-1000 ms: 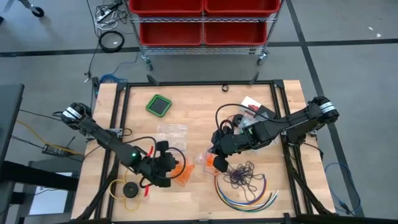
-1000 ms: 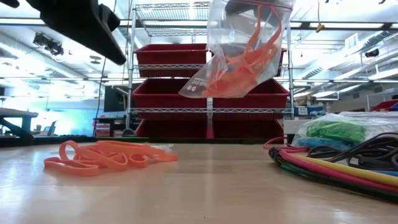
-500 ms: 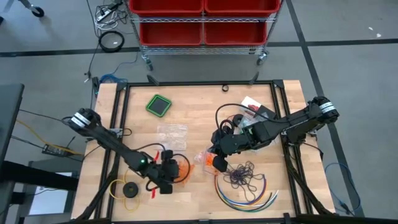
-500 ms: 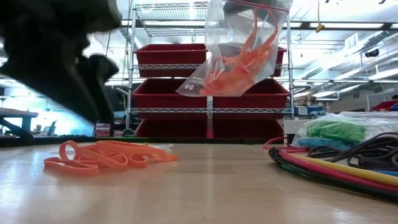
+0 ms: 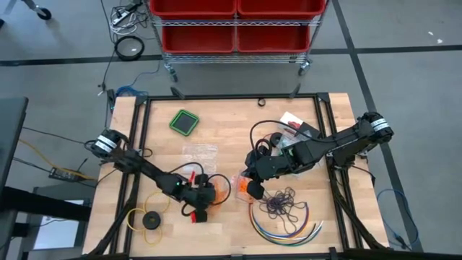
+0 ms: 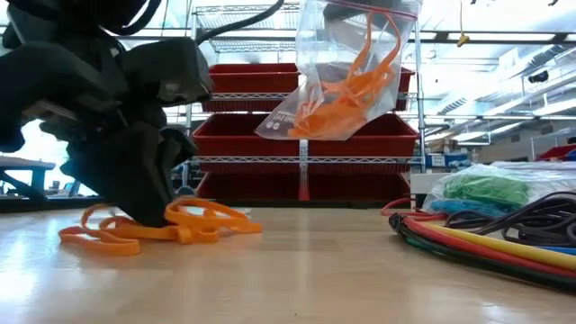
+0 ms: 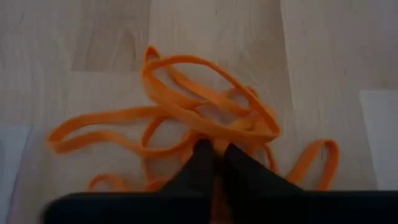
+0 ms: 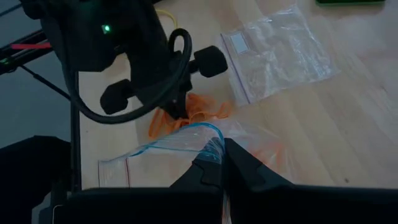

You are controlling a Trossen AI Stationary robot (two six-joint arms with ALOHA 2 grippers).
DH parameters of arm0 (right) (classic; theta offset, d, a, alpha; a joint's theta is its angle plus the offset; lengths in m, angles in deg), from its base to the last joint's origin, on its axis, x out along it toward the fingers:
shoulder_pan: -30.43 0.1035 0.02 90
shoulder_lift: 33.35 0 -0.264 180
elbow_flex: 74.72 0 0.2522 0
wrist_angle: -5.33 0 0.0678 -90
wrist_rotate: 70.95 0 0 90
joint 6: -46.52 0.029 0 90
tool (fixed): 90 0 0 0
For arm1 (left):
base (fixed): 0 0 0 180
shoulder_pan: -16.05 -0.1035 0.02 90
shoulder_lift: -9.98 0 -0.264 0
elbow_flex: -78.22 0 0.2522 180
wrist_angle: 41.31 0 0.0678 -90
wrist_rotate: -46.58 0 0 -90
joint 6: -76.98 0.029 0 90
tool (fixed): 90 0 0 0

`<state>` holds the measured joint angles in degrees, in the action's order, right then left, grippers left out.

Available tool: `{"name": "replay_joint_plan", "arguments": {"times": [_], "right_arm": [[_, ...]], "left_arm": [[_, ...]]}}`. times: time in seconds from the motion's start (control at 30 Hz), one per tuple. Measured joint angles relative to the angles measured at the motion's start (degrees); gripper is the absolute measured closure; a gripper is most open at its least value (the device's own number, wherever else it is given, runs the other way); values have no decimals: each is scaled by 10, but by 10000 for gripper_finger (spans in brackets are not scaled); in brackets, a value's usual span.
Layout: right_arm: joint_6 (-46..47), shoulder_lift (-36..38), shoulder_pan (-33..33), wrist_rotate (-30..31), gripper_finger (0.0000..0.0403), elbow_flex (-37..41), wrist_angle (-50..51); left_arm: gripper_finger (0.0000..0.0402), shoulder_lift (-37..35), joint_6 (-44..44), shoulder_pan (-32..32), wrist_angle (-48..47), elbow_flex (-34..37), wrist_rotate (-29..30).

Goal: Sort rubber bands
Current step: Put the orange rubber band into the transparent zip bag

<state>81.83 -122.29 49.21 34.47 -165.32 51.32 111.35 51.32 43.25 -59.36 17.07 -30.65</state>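
The pale wooden table [image 5: 231, 130] carries everything, and on it my right gripper [image 8: 222, 163] is clamped on the rim of the clear plastic zip bag with orange bands inside [image 6: 335, 85], holding it in the air above the boards. If that pinch is only on one wall of the bag, the mouth may hang closed, and whatever I bring over would slide off the outside.

My left gripper [image 7: 214, 155] is down on the loose pile of flat orange rubber bands [image 7: 186, 124] lying on the table just beside the bag, its fingers pressed together on a few strands at the near edge of the tangle. The loops are interlaced, so a lift could drag the whole heap, or stretch one band until it snaps free and flicks away. A thin hold could also let the strands slip out halfway.

The dark purple rubber bands [image 5: 283, 202] lie near the bag, inside the curved multicoloured cables [image 5: 285, 225]; a dropped orange one could land among them.
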Motion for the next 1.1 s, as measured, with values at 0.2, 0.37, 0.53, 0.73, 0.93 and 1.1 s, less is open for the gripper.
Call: {"name": "replay_joint_plan", "arguments": {"times": [0.2,0.37,0.53,0.73,0.93,1.1], "right_arm": [[-4,0,0,0,403,0,0],[-5,0,1,0,403,0,0],[-5,0,1,0,403,0,0],[-10,0,6,0,403,0,0],[-11,0,7,2,403,0,0],[-11,0,7,2,403,0,-1]], "left_arm": [[395,-74,40,2,-114,-41,41],[398,-146,48,22,-218,-104,118],[367,-197,37,36,-227,-142,120],[224,-204,-26,42,-286,-142,161],[113,-201,-75,43,-286,-109,166],[99,-201,-101,44,-262,-70,165]]}}
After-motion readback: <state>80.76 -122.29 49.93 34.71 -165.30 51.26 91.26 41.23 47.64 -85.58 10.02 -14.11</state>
